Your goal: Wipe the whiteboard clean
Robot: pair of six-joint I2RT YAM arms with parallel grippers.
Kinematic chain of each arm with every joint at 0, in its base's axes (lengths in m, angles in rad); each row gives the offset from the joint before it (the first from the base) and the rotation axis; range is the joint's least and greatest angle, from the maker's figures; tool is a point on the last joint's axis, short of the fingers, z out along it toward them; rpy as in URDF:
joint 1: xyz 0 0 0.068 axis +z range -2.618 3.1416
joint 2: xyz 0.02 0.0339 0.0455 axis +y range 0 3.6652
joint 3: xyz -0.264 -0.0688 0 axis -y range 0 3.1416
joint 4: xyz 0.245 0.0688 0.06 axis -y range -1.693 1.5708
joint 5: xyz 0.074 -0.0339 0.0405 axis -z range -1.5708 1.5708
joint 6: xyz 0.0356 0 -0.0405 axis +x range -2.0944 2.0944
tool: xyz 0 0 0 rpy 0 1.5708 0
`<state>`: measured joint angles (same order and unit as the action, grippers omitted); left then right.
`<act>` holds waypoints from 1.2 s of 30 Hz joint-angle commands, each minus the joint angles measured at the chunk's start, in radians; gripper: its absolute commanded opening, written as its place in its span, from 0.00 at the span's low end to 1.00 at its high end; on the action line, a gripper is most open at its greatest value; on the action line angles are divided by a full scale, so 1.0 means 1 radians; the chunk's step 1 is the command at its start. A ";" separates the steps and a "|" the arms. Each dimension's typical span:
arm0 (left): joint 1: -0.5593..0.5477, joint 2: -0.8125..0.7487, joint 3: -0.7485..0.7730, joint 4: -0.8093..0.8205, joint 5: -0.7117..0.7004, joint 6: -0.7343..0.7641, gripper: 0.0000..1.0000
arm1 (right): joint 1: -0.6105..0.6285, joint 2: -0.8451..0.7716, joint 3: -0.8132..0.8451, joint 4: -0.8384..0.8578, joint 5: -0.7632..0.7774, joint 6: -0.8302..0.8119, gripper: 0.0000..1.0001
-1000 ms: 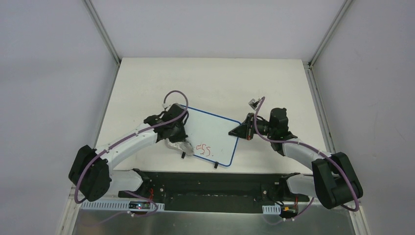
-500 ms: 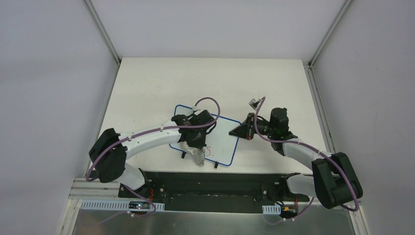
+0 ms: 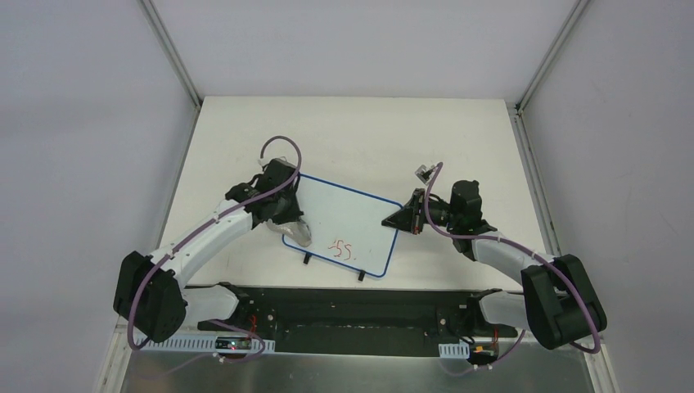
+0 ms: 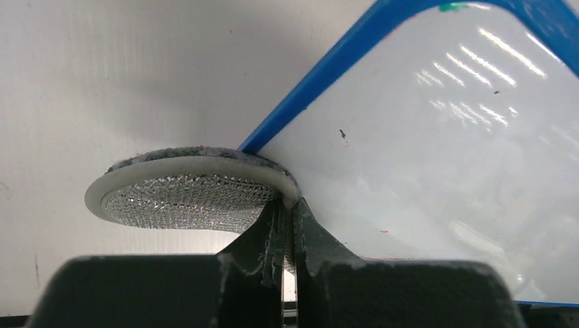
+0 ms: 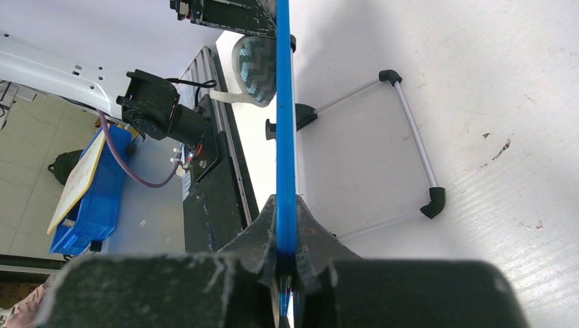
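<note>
The blue-framed whiteboard (image 3: 352, 221) stands tilted on its wire stand mid-table, with red writing (image 3: 344, 250) near its lower edge. My left gripper (image 3: 295, 228) is at the board's left edge, shut on a round eraser pad (image 3: 299, 233). In the left wrist view, the gripper (image 4: 288, 205) pinches the pad (image 4: 184, 198) by its rim. The pad lies across the blue frame (image 4: 321, 75), half off the board. My right gripper (image 3: 394, 219) is shut on the board's right edge, also seen in the right wrist view (image 5: 286, 205), with the blue frame (image 5: 283, 123) between the jaws.
A small grey piece at the end of the arm's purple cable sits behind the right gripper. The board's wire stand (image 5: 412, 130) with black corner feet rests on the table. The black base rail (image 3: 352, 307) runs along the near edge. Metal posts (image 3: 172, 57) frame the cell.
My left arm swept the pad right across the board's lower part over the writing, then back to the board's left edge. The red writing still shows. The right arm has not moved.
</note>
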<state>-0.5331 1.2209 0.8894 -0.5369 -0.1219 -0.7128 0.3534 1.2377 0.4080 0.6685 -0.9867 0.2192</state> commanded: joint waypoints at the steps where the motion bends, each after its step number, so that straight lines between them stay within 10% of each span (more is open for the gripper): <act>1: 0.009 0.016 0.024 0.064 -0.067 0.076 0.00 | 0.013 -0.008 -0.004 0.002 -0.067 -0.084 0.00; 17: -0.463 0.384 0.439 0.008 -0.081 0.077 0.00 | 0.013 -0.001 -0.003 0.000 -0.064 -0.086 0.00; 36: 0.012 0.076 0.041 0.020 -0.097 0.103 0.00 | 0.016 0.008 0.000 0.000 -0.063 -0.086 0.00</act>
<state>-0.5514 1.2705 0.9558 -0.5495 -0.1608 -0.6476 0.3519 1.2388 0.4080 0.6609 -0.9836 0.2268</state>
